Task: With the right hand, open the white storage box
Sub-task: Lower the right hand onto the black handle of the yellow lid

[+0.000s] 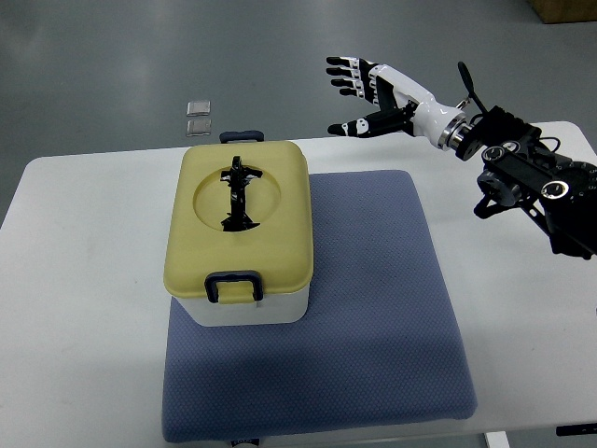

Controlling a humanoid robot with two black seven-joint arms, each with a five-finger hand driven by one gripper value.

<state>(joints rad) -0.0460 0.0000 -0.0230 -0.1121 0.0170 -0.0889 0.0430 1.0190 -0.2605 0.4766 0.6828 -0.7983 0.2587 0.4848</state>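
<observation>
The white storage box sits on a blue-grey mat, toward the mat's left and far part, and the mat lies on a white counter. A pale yellow lid covers the box fully, so only a strip of the white body shows along the near side. A dark folding handle lies flat in the round recess at the lid's centre. A dark latch hangs over the lid's near edge, and another latch shows at the far edge (both look closed, though the steep angle makes that hard to confirm).

The right hand comes in from the picture's right on a black-jointed arm and hovers up past the counter's far edge, well apart from the box and to its right. Its fingers are spread, the thumb set apart below them, and it holds nothing.

On the grey floor beyond the counter lie two small clear square pieces, one just behind the other
</observation>
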